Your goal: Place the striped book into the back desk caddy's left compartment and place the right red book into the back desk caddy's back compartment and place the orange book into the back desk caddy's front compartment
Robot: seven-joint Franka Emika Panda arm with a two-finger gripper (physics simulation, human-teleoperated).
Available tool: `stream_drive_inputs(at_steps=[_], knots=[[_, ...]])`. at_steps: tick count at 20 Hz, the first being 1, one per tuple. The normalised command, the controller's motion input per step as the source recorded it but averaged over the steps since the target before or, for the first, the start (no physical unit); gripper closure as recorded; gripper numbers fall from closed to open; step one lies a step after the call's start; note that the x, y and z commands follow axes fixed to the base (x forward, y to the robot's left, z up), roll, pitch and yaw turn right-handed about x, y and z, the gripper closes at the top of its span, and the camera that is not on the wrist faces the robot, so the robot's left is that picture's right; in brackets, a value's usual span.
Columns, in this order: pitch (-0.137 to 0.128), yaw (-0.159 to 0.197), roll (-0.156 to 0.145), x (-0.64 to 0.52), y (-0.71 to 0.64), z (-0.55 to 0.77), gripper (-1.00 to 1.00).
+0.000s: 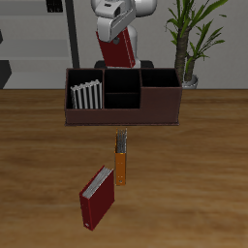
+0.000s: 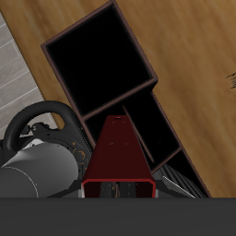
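The brown wood-grain table (image 1: pixel 39 155) fills most of the exterior frame, and toward the upper middle sits the back desk caddy (image 1: pixel 122 114), a long low dark maroon open-top box w/ inner dividers. The striped book (image 1: pixel 85 94), slim w/ grey, black and white stripes, stands upright in the caddy's end section at frame left, i.e. the left compartment (image 1: pixel 87 85). The divided middle section looks dark in both halves, back compartment (image 1: pixel 124 78) and front compartment (image 1: pixel 124 97) alike. Above the caddy, top centre, the white gripper (image 1: pixel 116 27) has its fingers clamped on the right red book (image 1: pixel 118 48), a dark red hardcover hanging tilted over the back edge, not touching the caddy afaict. Wrist view looks down the same red cover (image 2: pixel 120 152) w/ the caddy's dark sections (image 2: pixel 97 60) beneath. Lower centre of the exterior frame: another dark red hardcover w/ white page edges (image 1: pixel 97 197) lies near the front edge, and just beside it, closer to the caddy, the slim orange book (image 1: pixel 121 161) w/ a dark band at its far end, upright on the table.
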Motion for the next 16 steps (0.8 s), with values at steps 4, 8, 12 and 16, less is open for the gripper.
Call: stream_drive_inputs(at_steps=[4, 8, 12, 16], knots=[[0.107, 0.183, 0.002, -0.03, -0.01, -0.29, 1.0], [0.083, 0.242, 0.001, -0.02, -0.01, -0.28, 1.0], [0.017, 0.119, -0.008, 0.05, -0.06, -0.04, 1.0], [0.001, 0.144, -0.033, 0.19, -0.06, 0.08, 1.0]])
